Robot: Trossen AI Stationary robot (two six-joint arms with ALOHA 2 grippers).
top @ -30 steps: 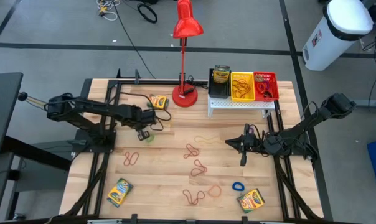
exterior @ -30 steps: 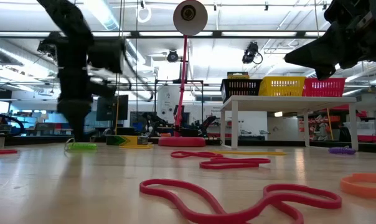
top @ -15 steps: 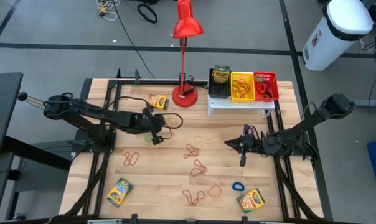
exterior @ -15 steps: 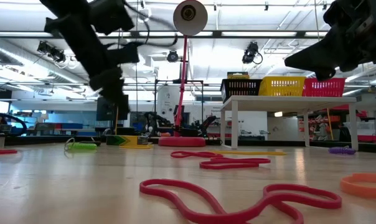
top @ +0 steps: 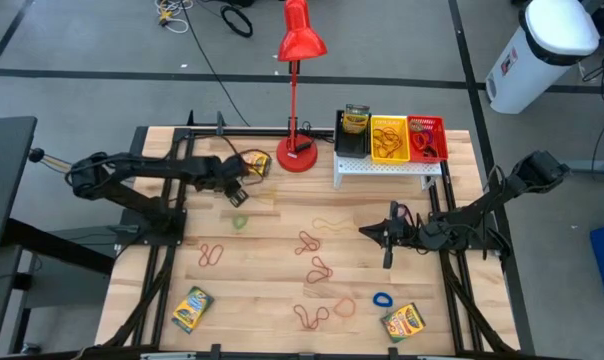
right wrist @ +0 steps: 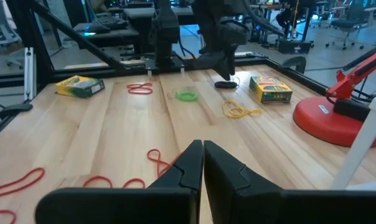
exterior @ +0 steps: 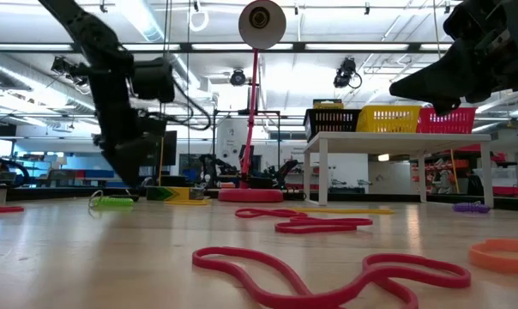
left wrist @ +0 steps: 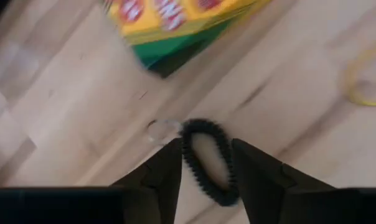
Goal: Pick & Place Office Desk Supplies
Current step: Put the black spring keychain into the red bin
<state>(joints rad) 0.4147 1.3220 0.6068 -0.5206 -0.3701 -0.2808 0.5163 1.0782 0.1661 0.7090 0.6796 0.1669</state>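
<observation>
My left gripper [top: 238, 190] is open and low over the table, just on the near side of a yellow-and-green crayon box [top: 254, 163]. In the left wrist view its two fingers stand on either side of a black coiled band [left wrist: 206, 160] that lies flat on the wood next to that box [left wrist: 175, 22]. A green band [top: 239, 221] lies a little nearer the near edge. My right gripper [top: 366, 231] is shut and empty, held above the table right of centre, pointing toward the left edge. The black [top: 355, 130], yellow [top: 389, 138] and red [top: 427, 138] bins stand on a white shelf.
A tall red lamp [top: 300, 155] stands at the back centre beside the white shelf [top: 387, 168]. Red bands [top: 319, 270] and a tan band [top: 332, 222] lie mid-table, with a blue band [top: 382, 299] nearer. Two more crayon boxes lie near the near edge [top: 192, 308] [top: 403, 322].
My left gripper has risen from beside the green band, swung a little toward the right edge, then gone toward the far edge and come down over the black band by the crayon box. The green band stays on the table.
</observation>
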